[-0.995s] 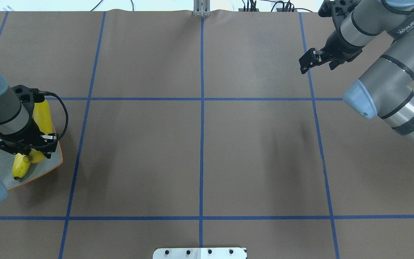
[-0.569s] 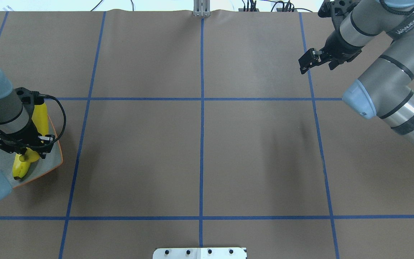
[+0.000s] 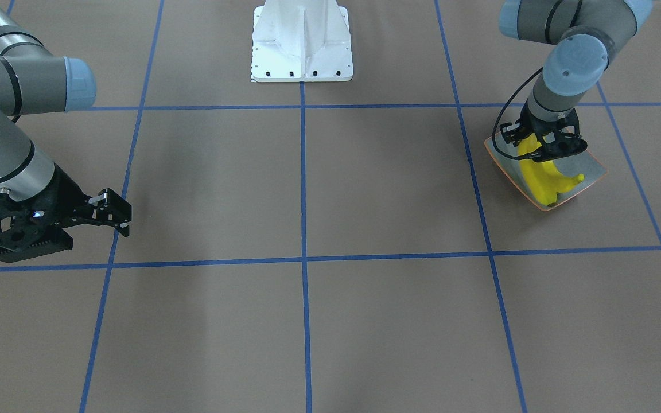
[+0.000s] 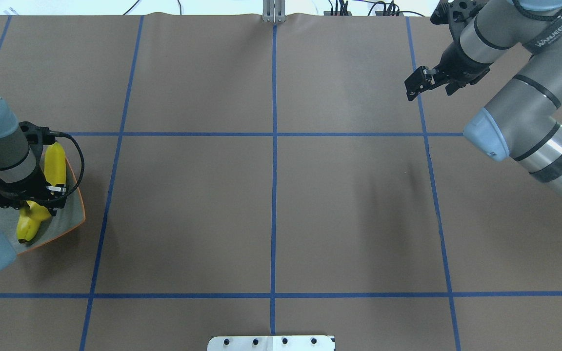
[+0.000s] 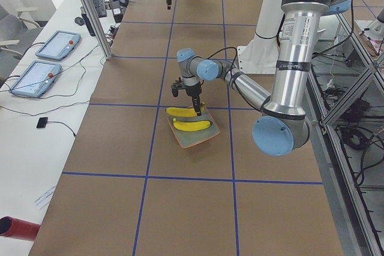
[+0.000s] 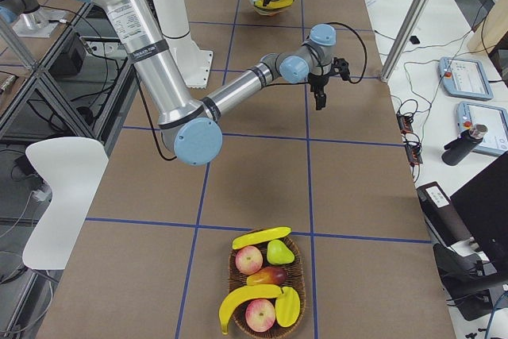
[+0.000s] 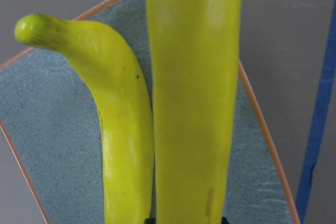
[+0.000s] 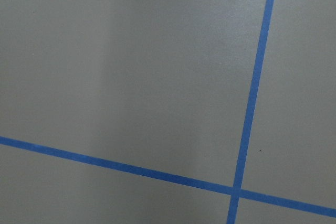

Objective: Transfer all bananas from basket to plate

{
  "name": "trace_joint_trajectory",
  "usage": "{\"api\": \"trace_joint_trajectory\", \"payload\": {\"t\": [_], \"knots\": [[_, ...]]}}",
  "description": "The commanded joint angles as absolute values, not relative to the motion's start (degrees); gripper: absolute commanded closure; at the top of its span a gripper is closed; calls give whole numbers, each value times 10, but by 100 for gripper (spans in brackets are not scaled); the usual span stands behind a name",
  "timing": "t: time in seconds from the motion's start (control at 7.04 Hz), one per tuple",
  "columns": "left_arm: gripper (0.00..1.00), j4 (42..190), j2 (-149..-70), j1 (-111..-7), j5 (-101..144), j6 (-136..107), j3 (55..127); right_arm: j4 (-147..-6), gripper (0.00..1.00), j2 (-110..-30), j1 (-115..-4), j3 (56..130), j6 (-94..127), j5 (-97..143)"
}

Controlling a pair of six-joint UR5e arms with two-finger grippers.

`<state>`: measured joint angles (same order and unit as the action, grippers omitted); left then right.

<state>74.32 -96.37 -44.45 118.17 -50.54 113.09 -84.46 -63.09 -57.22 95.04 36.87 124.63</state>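
Observation:
My left gripper (image 4: 27,200) is opening around a yellow banana (image 4: 55,161) low over the grey-green plate (image 4: 69,222) at the table's left end. In the left wrist view this banana (image 7: 191,103) fills the middle, with a second banana (image 7: 123,145) lying beside it on the plate (image 7: 47,145). The wicker basket (image 6: 234,275) stands at the far right end and holds two more bananas (image 6: 262,237) (image 6: 242,301). My right gripper (image 4: 410,90) hangs empty over bare table at the back right, its fingers looking apart.
Apples (image 6: 249,260), a pear (image 6: 278,252) and other fruit share the basket. The white robot base (image 3: 302,46) sits at the middle of the near edge. Blue tape lines cross the brown table. A side table with tablets (image 5: 36,76) runs along the far side.
My left arm has drawn back to the left and lowered the held banana over the plate. The right gripper has barely shifted.

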Motion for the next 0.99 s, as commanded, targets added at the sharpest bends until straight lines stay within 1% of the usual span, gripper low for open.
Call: {"api": "trace_joint_trajectory", "payload": {"t": [0.0, 0.28, 0.43, 0.57, 0.85], "knots": [[0, 744, -958, -445, 1169, -507, 1129, -845, 0, -629, -572, 948, 369, 1246], [0, 744, -963, -449, 1170, -505, 1143, -845, 0, -632, -574, 947, 357, 1245], [0, 744, -970, -469, 1171, -504, 1151, -848, 0, -635, -592, 936, 321, 1246], [0, 742, -1007, -495, 1176, -504, 1152, -851, 0, -639, -617, 913, 269, 1251], [0, 704, -1058, -516, 1177, -507, 1160, -852, 0, -678, -677, 871, 134, 1254]]}}
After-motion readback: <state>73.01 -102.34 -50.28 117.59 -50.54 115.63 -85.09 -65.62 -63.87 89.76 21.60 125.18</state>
